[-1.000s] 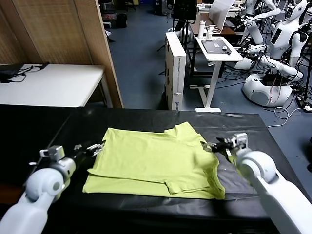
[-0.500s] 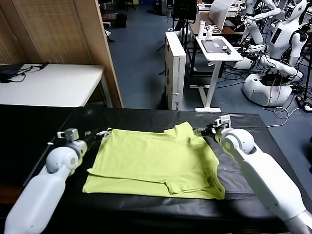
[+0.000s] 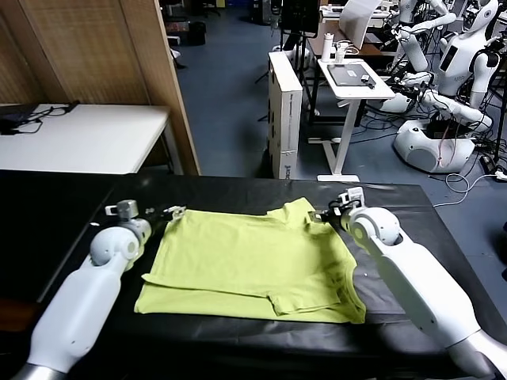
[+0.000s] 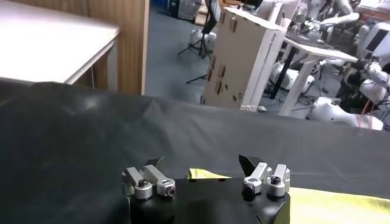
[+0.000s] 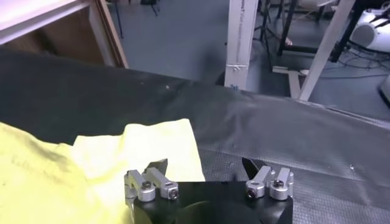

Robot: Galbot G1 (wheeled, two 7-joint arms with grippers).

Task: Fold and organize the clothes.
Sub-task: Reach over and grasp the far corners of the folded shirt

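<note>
The clothes are one lime yellow-green T-shirt lying flat on the black table, with a sleeve sticking out at its far right and a folded layer along the near edge. My left gripper is open at the shirt's far left corner; in the left wrist view that corner shows between the spread jaws of this gripper. My right gripper is open beside the sleeve. In its wrist view the sleeve lies under one finger of the right gripper. Neither holds anything.
Beyond the table's far edge is blue floor with a tall white box, a white stand desk and other robots. A white table and a wooden panel stand at the far left.
Both arms have swung away from me, from the shirt's sides toward its far edge: the left gripper to the far left corner, the right gripper to the sleeve. Both stayed open.
</note>
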